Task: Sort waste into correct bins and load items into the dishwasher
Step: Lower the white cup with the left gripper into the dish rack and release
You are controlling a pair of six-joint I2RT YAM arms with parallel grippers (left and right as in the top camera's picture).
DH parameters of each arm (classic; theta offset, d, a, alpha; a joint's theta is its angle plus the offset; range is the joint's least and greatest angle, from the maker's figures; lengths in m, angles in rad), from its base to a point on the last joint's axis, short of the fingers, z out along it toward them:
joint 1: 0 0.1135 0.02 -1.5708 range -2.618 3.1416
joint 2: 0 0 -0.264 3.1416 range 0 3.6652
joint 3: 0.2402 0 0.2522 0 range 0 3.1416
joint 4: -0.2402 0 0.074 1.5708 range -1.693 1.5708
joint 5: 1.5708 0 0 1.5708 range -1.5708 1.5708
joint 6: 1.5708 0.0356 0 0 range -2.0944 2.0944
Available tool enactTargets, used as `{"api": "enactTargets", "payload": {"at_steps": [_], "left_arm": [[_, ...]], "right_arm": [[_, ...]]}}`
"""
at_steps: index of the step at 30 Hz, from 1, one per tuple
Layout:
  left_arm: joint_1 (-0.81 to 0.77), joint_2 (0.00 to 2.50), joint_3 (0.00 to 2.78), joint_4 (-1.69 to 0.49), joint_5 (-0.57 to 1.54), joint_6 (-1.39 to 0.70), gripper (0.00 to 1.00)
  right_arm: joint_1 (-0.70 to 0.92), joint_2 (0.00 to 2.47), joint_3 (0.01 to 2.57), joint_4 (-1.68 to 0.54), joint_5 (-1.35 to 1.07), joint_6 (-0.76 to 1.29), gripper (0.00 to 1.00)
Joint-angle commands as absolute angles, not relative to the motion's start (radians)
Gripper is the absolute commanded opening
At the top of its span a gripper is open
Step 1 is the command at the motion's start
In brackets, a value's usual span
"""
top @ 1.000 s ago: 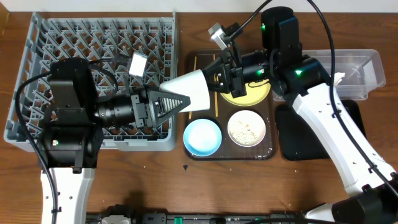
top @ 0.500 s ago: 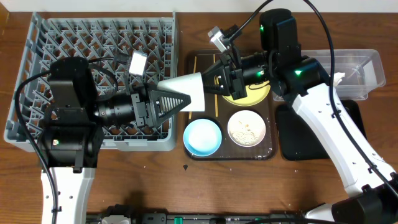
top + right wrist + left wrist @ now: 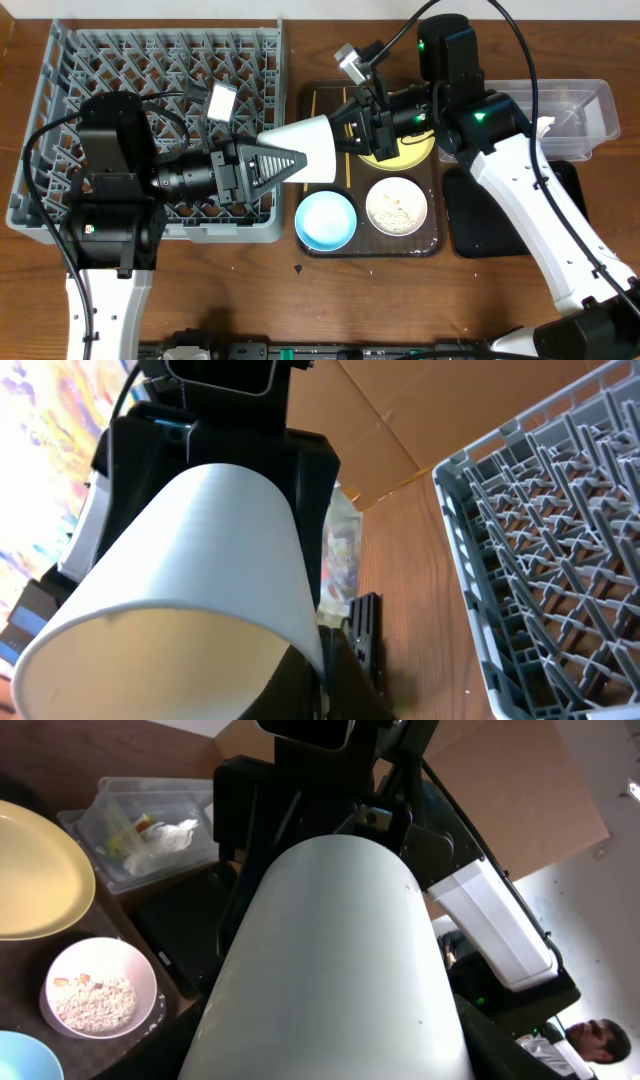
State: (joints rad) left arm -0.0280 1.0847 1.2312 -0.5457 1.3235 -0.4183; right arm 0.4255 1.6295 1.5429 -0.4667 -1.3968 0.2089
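Note:
A white cup hangs on its side in the air between the dish rack and the brown tray. My left gripper is shut around its narrow base. My right gripper is shut on its rim, one finger inside the mouth. The cup fills the left wrist view. The yellow plate, blue bowl, white bowl of rice scraps and chopsticks lie on the brown tray. The clear tub holds a tissue and a sachet.
The dark brown serving tray sits in the middle of the wooden table. The shallow black tray lies right of it, in front of the clear tub. The rack's grey pegs show beside the cup in the right wrist view.
The cup and both grippers have barely moved. Everything on the tray has stayed put.

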Motion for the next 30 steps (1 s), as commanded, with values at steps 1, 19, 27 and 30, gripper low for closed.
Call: {"api": "enactTargets", "payload": {"at_steps": [1,19,27,30], "left_arm": [[-0.03,1.079,1.253,-0.537,1.285,-0.416,0.4],[0.036,1.076,1.253,-0.996,0.241,-0.314,0.39],[0.198,1.132,1.253,-1.07,-0.009,-0.353,0.39],[0.238,1.193,1.253,-1.069,-0.016,-0.353,0.39]], "right_arm": [[0.433,1.629,1.554,-0.469,-1.351,0.206,0.21],[0.3,1.628,1.554,-0.918,-0.707,0.158,0.61],[0.356,1.628,1.554,-0.96,-0.588,0.148,0.63],[0.367,1.628,1.554,-0.958,-0.579,0.149,0.63]]}}
